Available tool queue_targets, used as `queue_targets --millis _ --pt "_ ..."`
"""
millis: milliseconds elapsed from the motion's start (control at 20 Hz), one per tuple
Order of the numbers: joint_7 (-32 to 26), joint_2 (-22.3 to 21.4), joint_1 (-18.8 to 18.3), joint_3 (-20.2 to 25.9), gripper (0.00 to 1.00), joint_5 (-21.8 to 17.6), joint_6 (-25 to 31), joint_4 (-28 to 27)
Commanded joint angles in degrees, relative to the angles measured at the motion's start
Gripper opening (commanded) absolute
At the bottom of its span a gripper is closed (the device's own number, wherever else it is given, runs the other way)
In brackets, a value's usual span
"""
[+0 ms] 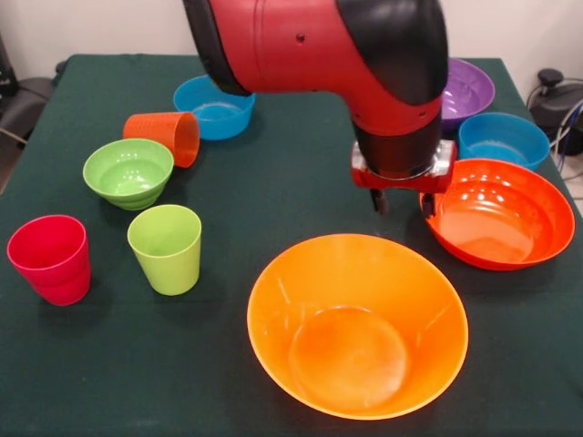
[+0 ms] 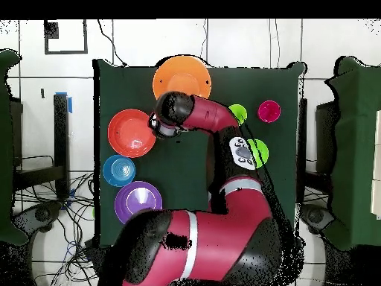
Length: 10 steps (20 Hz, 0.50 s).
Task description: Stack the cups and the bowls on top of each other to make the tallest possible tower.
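The red and black arm (image 1: 319,45) comes down from the top of the front view and bends at a black elbow, its wrist pointing down at a slight tilt; the gripper (image 1: 401,202) hangs low over the table, its two short dark fingers (image 1: 379,200) apart with a clear gap between them. From overhead the arm (image 2: 216,119) reaches from the base across the table.

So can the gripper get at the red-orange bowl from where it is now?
Probably yes. The gripper hangs open astride the red-orange bowl's rim, with one finger over the inside of the bowl. The yellow-orange bowl sits nearer the camera and the blue bowl behind; neither blocks the way.
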Motion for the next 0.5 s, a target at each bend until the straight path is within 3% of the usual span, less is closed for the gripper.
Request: queue_targets --millis 50,500 --pt "-8.1 2.9 -2.5 6.0 1.00 -4.0 -0.9 4.6" --pt "-6.8 6.9 -3.0 7.9 1.00 -5.0 -8.4 5.7"
